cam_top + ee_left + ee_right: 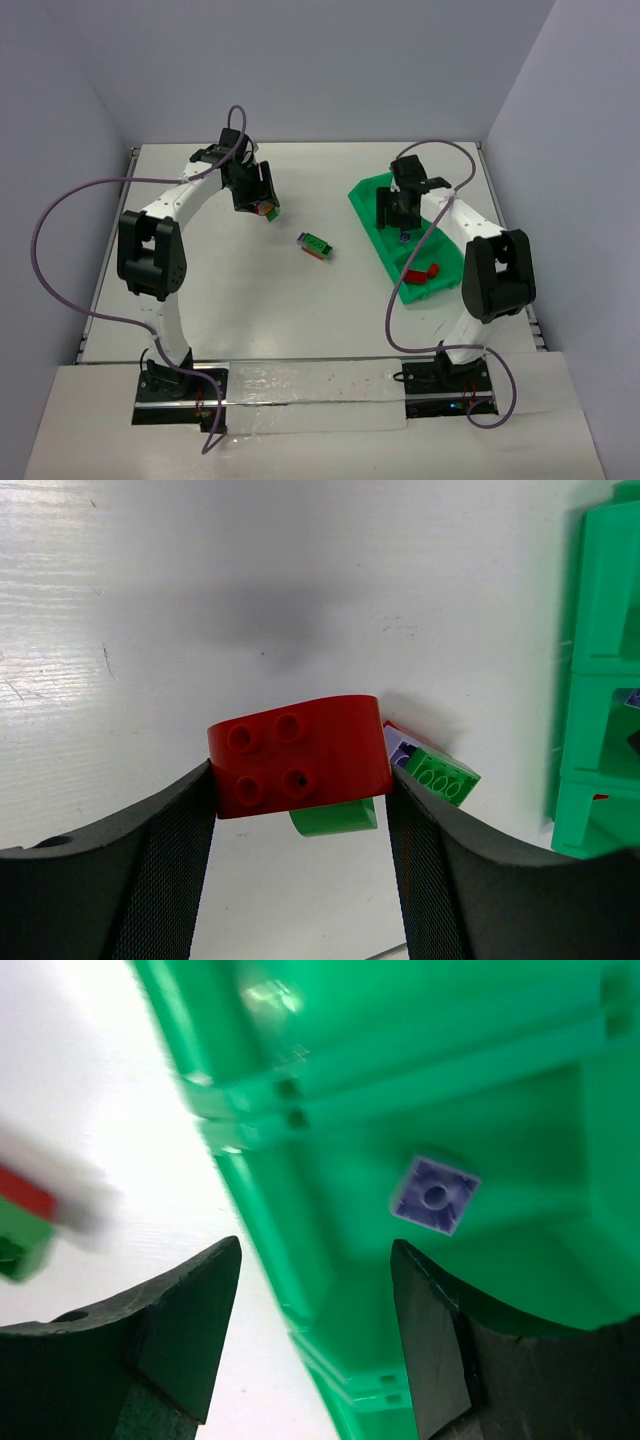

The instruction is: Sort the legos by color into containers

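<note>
A white counter (pixel 250 310) is shown, matt and lightly scuffed where it is seen close up from the left wrist. It is closed in on three sides by plain, pale lilac walls (pixel 60 100). Along the near edge a glossier strip (pixel 310 385) is laid between the two arm bases.

A bright green divided tray (pixel 366 207) is set at an angle on the right half of the counter. Red bricks (pixel 422 272) are seen in its nearest compartment. A small purple brick (pixel 435 1195) lies on the floor of a compartment further along, below the right jaws, which are spread with nothing between them.

The left jaws are held over the far left part of the counter, pinching a red four-stud brick (pixel 300 752) by its sides. A green piece (pixel 335 818) is seen against its underside; whether the two are joined cannot be told. A loose cluster of green, red and purple-white bricks (pixel 316 245) lies on the counter between the arms, apart from the tray.

The middle of the tray is partly covered by the right arm (pixel 495 270) in the top view, and the red bricks cannot be counted. The tray is cut off at the right edge of the left wrist view. In the right wrist view the loose cluster is blurred and cropped at the left edge.
</note>
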You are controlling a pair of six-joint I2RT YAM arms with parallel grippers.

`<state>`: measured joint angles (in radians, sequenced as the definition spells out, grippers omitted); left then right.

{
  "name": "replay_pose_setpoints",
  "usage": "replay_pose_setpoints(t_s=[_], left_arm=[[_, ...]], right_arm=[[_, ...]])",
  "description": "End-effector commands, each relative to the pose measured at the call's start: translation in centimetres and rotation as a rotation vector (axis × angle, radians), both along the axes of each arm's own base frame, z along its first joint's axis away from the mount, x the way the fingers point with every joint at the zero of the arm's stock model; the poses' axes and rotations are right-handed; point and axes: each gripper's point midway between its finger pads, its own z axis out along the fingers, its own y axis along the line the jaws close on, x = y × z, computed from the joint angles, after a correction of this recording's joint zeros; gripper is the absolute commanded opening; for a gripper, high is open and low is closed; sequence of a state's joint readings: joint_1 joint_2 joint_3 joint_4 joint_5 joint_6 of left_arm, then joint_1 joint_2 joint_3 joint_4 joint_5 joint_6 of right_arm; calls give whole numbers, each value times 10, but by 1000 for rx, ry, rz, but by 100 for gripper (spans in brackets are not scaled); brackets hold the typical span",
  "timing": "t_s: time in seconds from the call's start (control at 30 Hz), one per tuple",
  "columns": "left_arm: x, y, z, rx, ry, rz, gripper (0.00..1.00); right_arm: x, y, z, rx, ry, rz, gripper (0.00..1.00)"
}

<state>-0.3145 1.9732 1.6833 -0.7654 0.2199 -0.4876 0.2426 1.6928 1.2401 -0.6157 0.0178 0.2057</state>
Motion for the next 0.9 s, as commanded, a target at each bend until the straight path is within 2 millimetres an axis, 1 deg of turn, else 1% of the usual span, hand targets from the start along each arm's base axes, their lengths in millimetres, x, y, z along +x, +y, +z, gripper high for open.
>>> replay_pose_setpoints(t_s=[0.0, 0.07, 0.13, 0.23, 0.33, 0.4, 0.43, 0.53, 0.67, 0.73, 0.77, 0.8, 0.87], left_arm=[[11, -11, 37, -56, -103, -5, 0], [12, -15, 40, -66, -106, -12, 0], [12, -21, 42, -79, -110, -22, 0], [12, -31, 45, -106, -112, -42, 0], [11, -40, 46, -125, -109, -63, 0], [9, -44, 48, -141, -105, -75, 0], [8, -47, 49, -149, -105, -79, 0], [5, -50, 49, -166, -97, -92, 0], [-1, -50, 48, -176, -85, -103, 0], [-7, -50, 49, -182, -86, -110, 0], [-8, -50, 50, -184, -88, -111, 0], [-9, -49, 52, -186, -90, -112, 0], [-11, -50, 53, -192, -90, -117, 0]], right_arm=[[35, 40, 74, 112, -182, 87, 68], [36, 48, 81, 128, -195, 113, 68], [37, 68, 98, 162, -227, 174, 68], [35, 95, 114, 192, -291, 273, 68], [20, 133, 127, 254, -353, 407, 67], [16, 149, 129, 284, -397, 466, 66], [10, 163, 133, 314, -423, 516, 66], [-5, 192, 142, 356, -504, 621, 63], [-3, 209, 136, 368, -540, 665, 63], [0, 225, 127, 394, -504, 692, 63], [2, 230, 124, 407, -488, 693, 64], [4, 233, 123, 417, -477, 691, 64], [7, 239, 127, 455, -469, 671, 66]])
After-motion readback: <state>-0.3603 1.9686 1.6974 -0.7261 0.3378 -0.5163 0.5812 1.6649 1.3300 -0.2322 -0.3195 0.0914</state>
